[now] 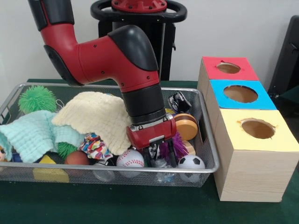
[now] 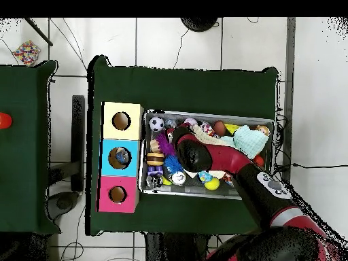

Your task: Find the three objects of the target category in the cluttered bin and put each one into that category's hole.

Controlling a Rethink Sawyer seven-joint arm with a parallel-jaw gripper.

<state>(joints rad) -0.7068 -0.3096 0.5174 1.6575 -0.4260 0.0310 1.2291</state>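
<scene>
A dark green table (image 1: 93, 205) holds a wire bin (image 1: 208, 140) full of toys, with a pale wall behind; the gripper (image 1: 158, 156) hangs low inside the bin, close to the end nearest the box of holes (image 1: 252, 172); its dark fingers point down into the toys, and they are apart. The task does not name the kind of toy; balls are my guess. A baseball (image 1: 130, 158) sits just beside the gripper, on the side away from the box; a small soccer ball (image 1: 191, 162) sits on the box side, also near; a purple spiky toy (image 1: 174, 145) lies right behind the fingers.
</scene>
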